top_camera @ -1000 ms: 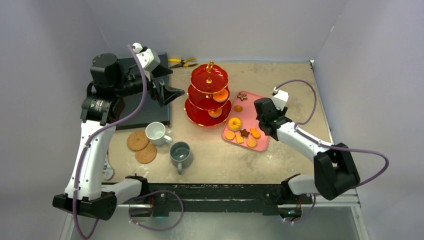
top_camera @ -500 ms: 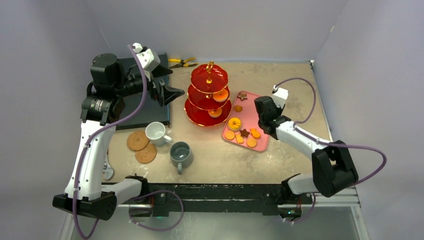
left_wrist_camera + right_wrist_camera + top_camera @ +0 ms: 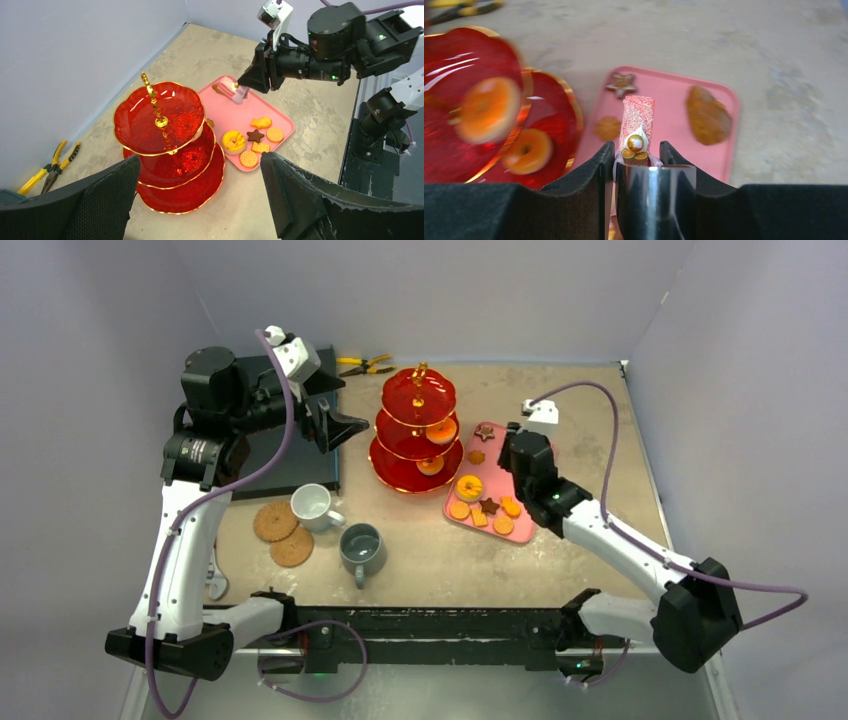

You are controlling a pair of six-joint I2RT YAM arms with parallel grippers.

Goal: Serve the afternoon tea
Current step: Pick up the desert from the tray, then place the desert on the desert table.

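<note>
Right wrist: right gripper (image 3: 637,149) clamps the pink slice (image 3: 638,117) by 1 end; it may pivot loose over the tray (image 3: 674,115). Left gripper (image 3: 345,430) gapes.

plain pale grey-lilac walls (image 3: 440,290) close in the bench (image 3: 450,560) at the back and on both sides, its top a mottled beige, stone-like surface with paler worn patches, a dark metal rail (image 3: 440,625) running along its near edge, all under soft, even light.
</note>
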